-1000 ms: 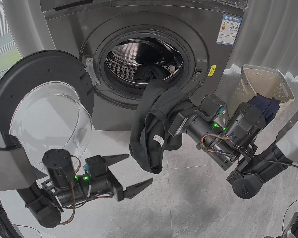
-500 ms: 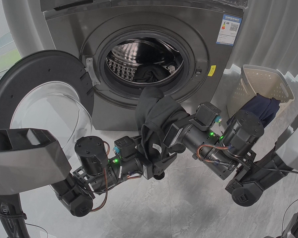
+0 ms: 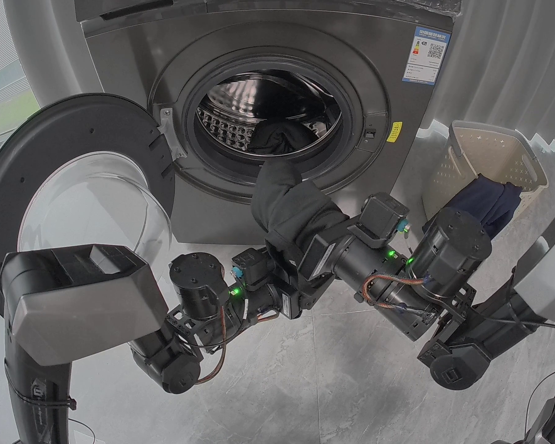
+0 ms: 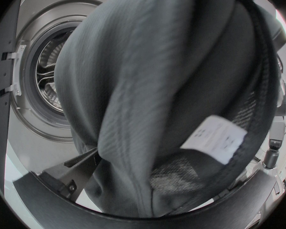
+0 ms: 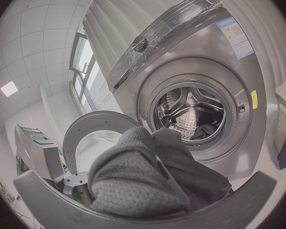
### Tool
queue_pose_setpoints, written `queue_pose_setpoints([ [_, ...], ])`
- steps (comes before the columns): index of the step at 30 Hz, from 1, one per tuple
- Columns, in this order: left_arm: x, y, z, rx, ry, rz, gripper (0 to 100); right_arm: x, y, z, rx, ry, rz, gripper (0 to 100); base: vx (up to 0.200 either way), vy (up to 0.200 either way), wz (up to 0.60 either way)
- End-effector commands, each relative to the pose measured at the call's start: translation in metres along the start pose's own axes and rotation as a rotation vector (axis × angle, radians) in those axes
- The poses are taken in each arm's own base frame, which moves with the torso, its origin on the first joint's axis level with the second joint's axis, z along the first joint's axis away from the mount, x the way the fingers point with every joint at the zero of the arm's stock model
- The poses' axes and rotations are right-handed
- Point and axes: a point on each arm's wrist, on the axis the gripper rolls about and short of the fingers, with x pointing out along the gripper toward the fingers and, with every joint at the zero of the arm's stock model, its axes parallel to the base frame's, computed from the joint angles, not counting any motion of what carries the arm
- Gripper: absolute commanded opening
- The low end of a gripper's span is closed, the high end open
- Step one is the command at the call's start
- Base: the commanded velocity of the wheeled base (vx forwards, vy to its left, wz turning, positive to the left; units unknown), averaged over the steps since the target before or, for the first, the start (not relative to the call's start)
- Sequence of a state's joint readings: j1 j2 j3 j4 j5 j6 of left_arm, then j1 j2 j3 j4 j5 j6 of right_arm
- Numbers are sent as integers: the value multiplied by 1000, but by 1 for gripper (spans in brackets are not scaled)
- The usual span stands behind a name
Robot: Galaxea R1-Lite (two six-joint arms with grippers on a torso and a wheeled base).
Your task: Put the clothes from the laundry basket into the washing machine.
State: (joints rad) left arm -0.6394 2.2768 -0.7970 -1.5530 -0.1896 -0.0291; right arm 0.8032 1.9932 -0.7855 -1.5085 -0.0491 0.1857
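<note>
A black garment (image 3: 290, 208) is bunched just below the washing machine's (image 3: 376, 75) open drum mouth (image 3: 268, 118). My right gripper (image 3: 299, 238) is shut on it, with its fingers buried in the cloth (image 5: 143, 169). My left gripper (image 3: 293, 291) sits right beneath the bundle, pressed against the garment's lower part, whose white label (image 4: 214, 137) faces its camera. Another dark garment (image 3: 280, 137) lies inside the drum. The beige laundry basket (image 3: 493, 149) stands to the right of the machine and holds navy clothes (image 3: 490, 195).
The round door (image 3: 74, 155) hangs wide open on the machine's left, close to my left arm. A grey tiled floor (image 3: 327, 377) spreads out in front of the machine. Pale curtains (image 3: 512, 50) hang behind the basket.
My left arm swung in from the lower left to under the hanging garment and pushed it up into a bundle. The right gripper with the garment shifted slightly left.
</note>
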Motion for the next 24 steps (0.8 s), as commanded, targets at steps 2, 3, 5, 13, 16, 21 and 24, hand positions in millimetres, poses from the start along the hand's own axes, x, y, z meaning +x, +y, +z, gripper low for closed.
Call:
queue_pose_setpoints([
  [2,8,5,-11,-7,5,31,100,-1,2,1,1,-2,3,0,0,0,0],
  [3,9,5,-12,-11,1,41,100,-1,2,1,1,-2,3,0,0,0,0],
  [5,11,6,-12,-23,-7,60,100,0,2,2,2,-4,4,0,0,0,0],
  [13,19,8,-4,-43,-52,90,0,-1,2,3,3,-7,5,0,0,0,0],
  [16,19,8,1,-52,-68,110,0,-1,0,7,1,-17,-2,0,0,0,0],
  [21,13,9,8,-48,-73,118,0,-2,-11,18,-10,-45,-31,0,0,0,0],
  [24,6,15,27,-43,-111,146,0,-11,-38,21,-31,-31,-113,0,0,0,0],
])
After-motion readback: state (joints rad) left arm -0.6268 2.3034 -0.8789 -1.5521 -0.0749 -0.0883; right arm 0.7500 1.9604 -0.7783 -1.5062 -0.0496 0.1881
